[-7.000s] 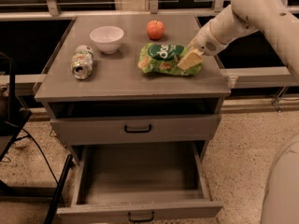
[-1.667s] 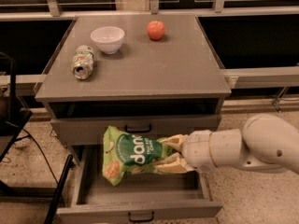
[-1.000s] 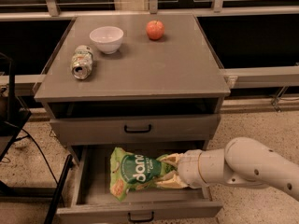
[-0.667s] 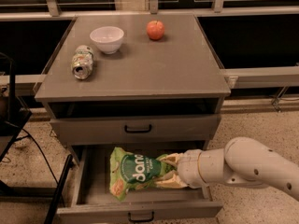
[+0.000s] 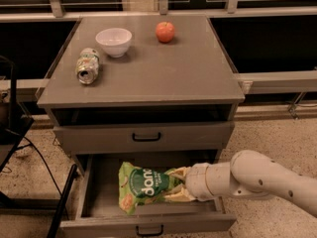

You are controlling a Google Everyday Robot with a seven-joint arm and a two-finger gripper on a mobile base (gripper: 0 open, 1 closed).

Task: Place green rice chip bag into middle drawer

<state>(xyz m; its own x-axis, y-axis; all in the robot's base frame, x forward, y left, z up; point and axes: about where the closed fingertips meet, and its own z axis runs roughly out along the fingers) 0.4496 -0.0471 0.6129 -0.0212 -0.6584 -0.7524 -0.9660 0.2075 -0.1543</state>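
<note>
A grey, flat-topped cabinet [image 5: 163,78] stands on a speckled pale floor [image 5: 277,133], with a pale ledge and dark window panels [image 5: 277,38] behind it. On the cabinet top, a small white round bowl [image 5: 114,41] sits near the back left. A round red-orange fruit [image 5: 165,31] is to its right, apart from it. A crushed silver-green soda can [image 5: 88,66] lies on its side in front of the bowl, near the left edge. Under the top is a dark open slot, and below that a closed grey drawer front [image 5: 198,135] with a small black handle. Beneath that, the wide shallow grey middle drawer [image 5: 83,195] is pulled out towards the camera, its low side walls and flat front panel showing. Inside it, the crinkly bright-green rice chip bag [image 5: 143,186] with white lettering lies across the drawer's middle, with its lower left corner near the front panel. The robot's thick white arm [image 5: 257,180] reaches in from the right over the drawer's right side and hides that part of the tray. At its tip, the tan two-finger gripper [image 5: 179,185] is pinched on the right end of the bag, one finger above it and one below. At the far left, a dark frame [image 5: 12,108] and a black slanted rod [image 5: 63,202] stand beside the cabinet.
</note>
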